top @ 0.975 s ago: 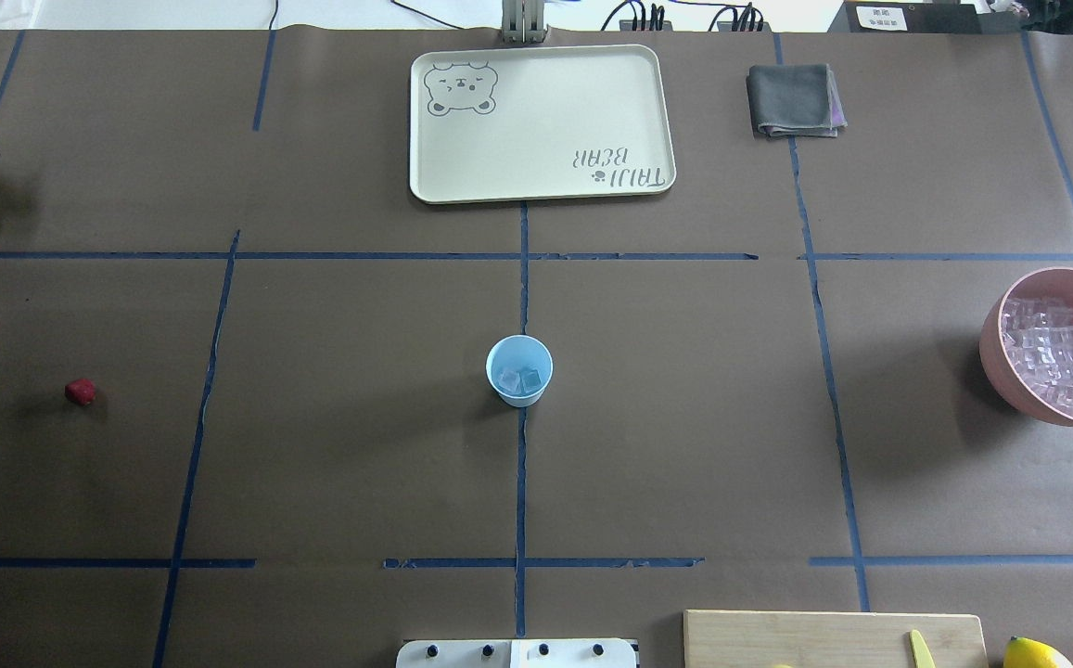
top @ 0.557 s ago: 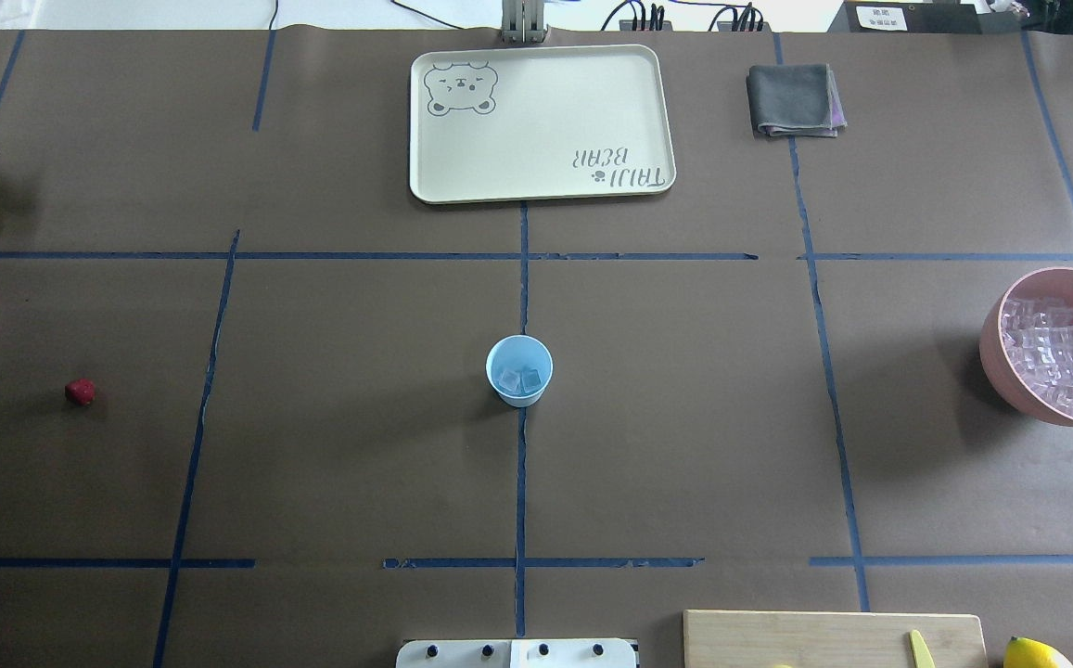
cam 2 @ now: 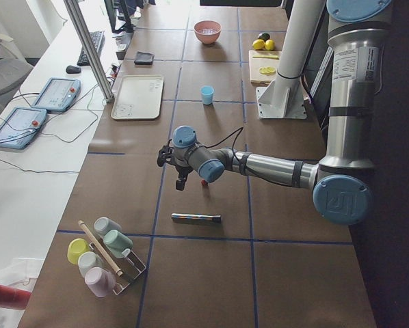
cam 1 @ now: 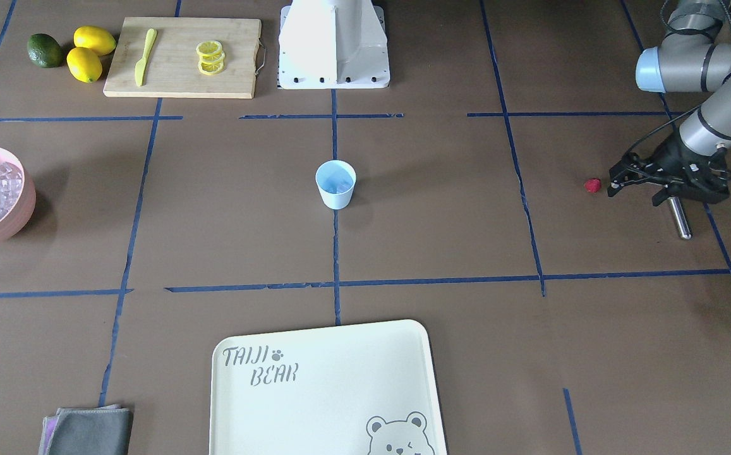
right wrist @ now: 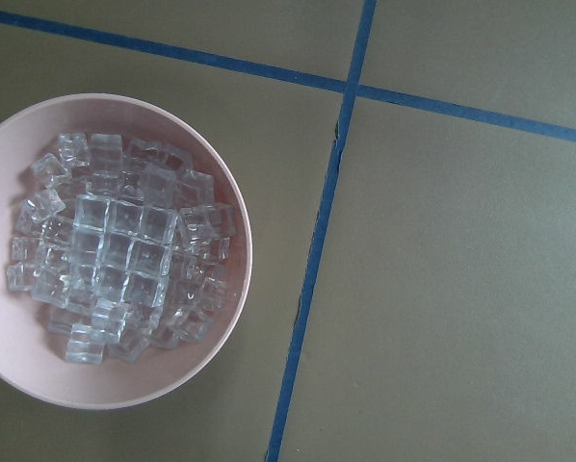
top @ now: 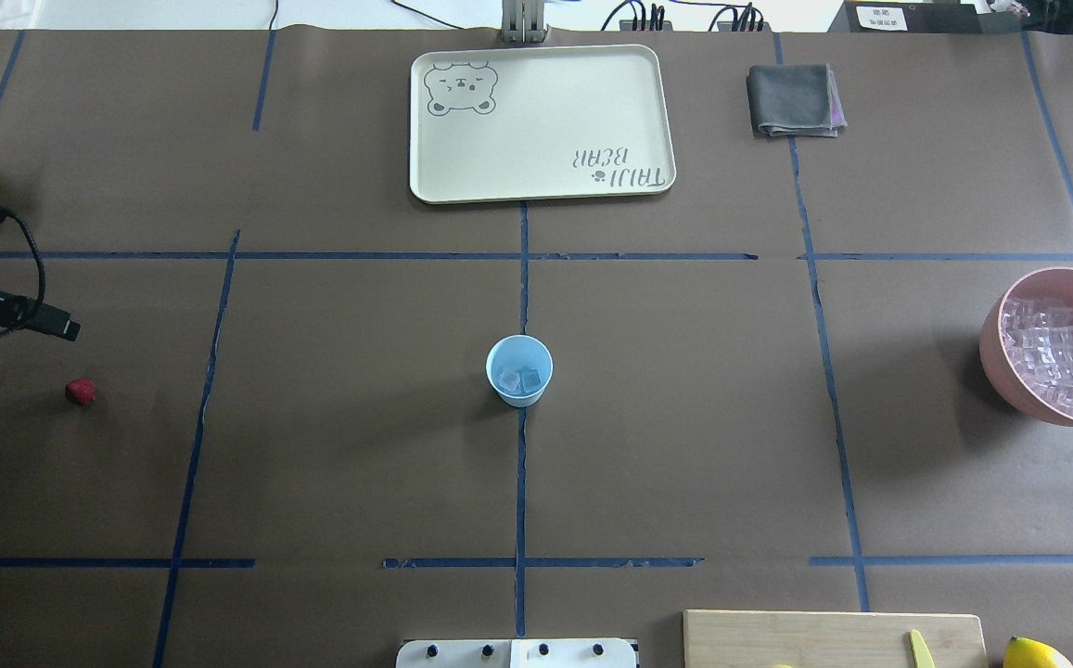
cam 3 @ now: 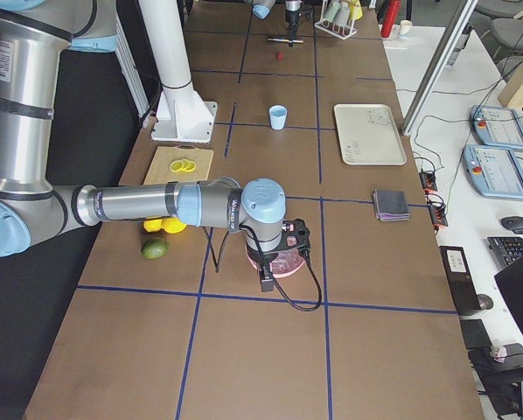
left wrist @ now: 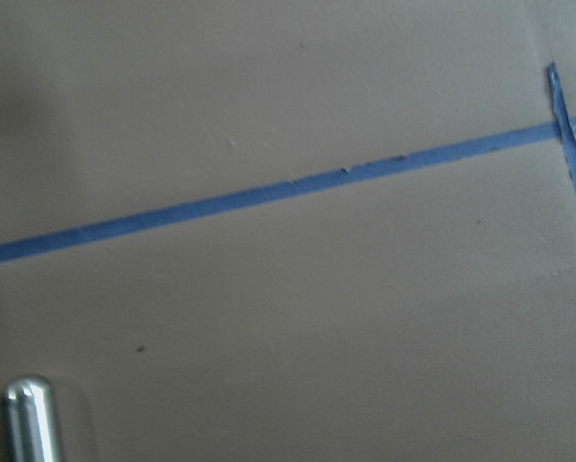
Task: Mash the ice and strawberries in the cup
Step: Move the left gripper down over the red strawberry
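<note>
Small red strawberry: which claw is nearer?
Left. The left claw hovers beside the small red strawberry; the right claw is far off, over the round pink bowl of ice.

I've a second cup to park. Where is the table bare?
The squares on every side of the cup are bare, out to the tray and the pink bowl. The tray is empty. Crowded: the robot's left edge, where the left gripper hangs by the strawberry and metal rod, and the cutting board corner.
</note>
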Robot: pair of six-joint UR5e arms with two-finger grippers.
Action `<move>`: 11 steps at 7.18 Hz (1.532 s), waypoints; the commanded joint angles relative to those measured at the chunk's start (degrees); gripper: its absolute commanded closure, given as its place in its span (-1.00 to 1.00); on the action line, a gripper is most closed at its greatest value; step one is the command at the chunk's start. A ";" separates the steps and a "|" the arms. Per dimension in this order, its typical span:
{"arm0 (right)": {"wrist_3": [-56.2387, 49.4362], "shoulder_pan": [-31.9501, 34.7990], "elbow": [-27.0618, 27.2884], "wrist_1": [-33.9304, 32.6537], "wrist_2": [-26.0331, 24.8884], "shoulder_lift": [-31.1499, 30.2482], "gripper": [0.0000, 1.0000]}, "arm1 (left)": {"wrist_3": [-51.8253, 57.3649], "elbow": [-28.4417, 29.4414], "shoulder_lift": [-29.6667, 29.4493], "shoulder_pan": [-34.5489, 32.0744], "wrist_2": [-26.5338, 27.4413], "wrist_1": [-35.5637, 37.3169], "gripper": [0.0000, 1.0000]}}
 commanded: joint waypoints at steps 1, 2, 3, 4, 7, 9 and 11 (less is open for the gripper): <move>0.13 0.00 0.01 0.00 0.23 0.00 -0.98 | -4.32 -0.10 3.25 4.22 3.39 -4.80 -1.00; 0.13 0.00 0.01 0.00 0.23 0.00 -0.98 | -4.50 -0.11 3.44 4.84 3.49 -4.91 -1.00; 0.13 0.00 0.01 0.00 0.23 0.00 -0.98 | -4.50 -0.11 3.53 5.37 3.49 -4.91 -1.00; 0.13 0.00 -0.08 0.00 0.23 0.00 -0.98 | -4.68 -0.28 3.53 5.89 3.49 -4.91 -1.00; -0.04 0.00 -0.25 0.00 0.23 -0.26 -0.98 | -5.91 -0.28 3.27 8.27 5.51 -4.91 -0.99; -0.04 0.00 -0.34 0.00 0.14 -0.27 -0.98 | -5.91 -0.37 3.27 9.15 5.52 -4.82 -0.80; -0.04 0.00 -0.34 0.00 0.14 -0.35 -0.98 | -5.82 -0.37 3.27 9.15 5.43 -4.82 0.64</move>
